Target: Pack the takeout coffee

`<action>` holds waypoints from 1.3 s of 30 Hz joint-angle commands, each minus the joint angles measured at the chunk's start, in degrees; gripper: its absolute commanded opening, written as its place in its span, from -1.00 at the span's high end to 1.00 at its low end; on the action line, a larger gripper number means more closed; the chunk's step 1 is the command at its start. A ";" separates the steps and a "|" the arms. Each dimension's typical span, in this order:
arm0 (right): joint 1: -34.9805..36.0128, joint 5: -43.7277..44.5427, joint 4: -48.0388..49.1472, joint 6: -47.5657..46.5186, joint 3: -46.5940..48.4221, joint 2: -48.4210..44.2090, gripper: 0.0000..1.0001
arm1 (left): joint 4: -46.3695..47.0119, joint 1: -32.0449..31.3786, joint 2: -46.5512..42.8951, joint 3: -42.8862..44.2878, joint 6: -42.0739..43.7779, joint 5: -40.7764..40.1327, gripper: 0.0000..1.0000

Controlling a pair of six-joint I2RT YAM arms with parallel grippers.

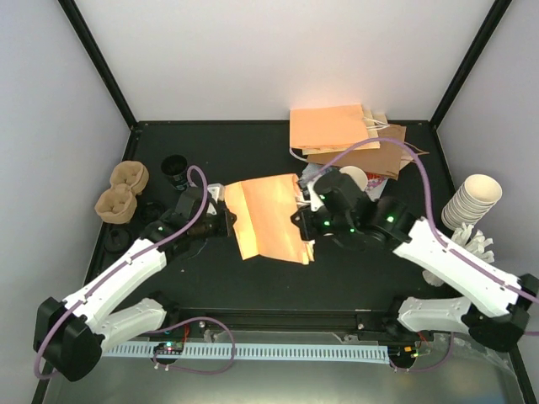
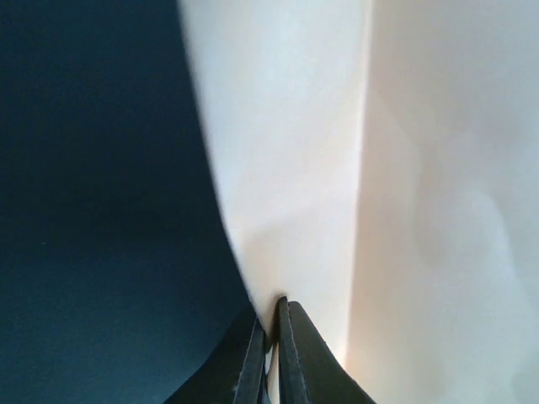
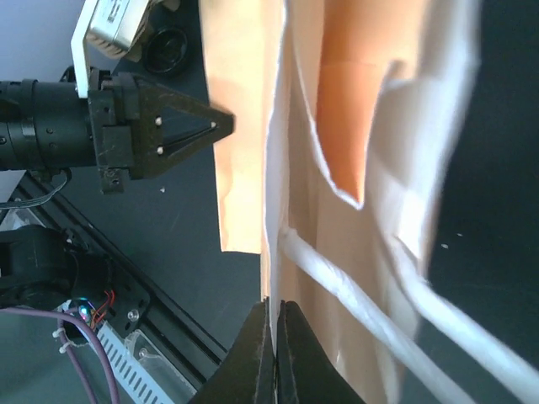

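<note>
Brown paper takes up the middle of the table [image 1: 253, 282]: a paper bag [image 1: 268, 220] is up in the air above it, held at both ends. The left gripper [image 1: 224, 221] has its fingers closed on the bag's left edge, and its own wrist view shows the two dark tips pinched together with the sheet between them. The right gripper [image 1: 301, 212] is closed just as tightly on the right edge, at the mouth end, where the white cord handles [image 3: 354, 295] trail past its fingers. The takeout coffee [image 1: 174, 167], seen from above as a round black lid, stands at the far left of the table, well apart from the bag and untouched, with the brown pulp carriers [image 1: 122, 189] further left. A pile of spare bags [image 1: 341, 135] lies at the back, just right of centre, and the stacked cups [image 1: 472, 202] stand at the right edge. Judging by this, the step in hand is readying the bag, and no packing has begun. The next move probably calls for parting the two walls of the mouth and getting the bag to stand or gape wide enough to take a cup. One arm would then have to let go of the paper and reach to the far left for the coffee, while the other holds the opening steady. The paper fills much of the left wrist view, while the right one also shows the left gripper and the table.
</note>
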 commanded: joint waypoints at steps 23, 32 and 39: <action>-21.79 -29.58 0.17 -5.41 -6.07 -8.03 0.98 | 19.84 11.38 0.90 -14.54 6.00 38.33 -0.30; -21.75 -31.65 1.75 -4.78 -6.29 -7.58 0.98 | 24.71 11.26 4.68 -14.40 4.49 37.99 -0.24; -21.78 -32.83 2.37 -3.82 -6.44 -7.94 0.98 | 26.62 11.31 9.99 -14.82 5.05 36.27 0.13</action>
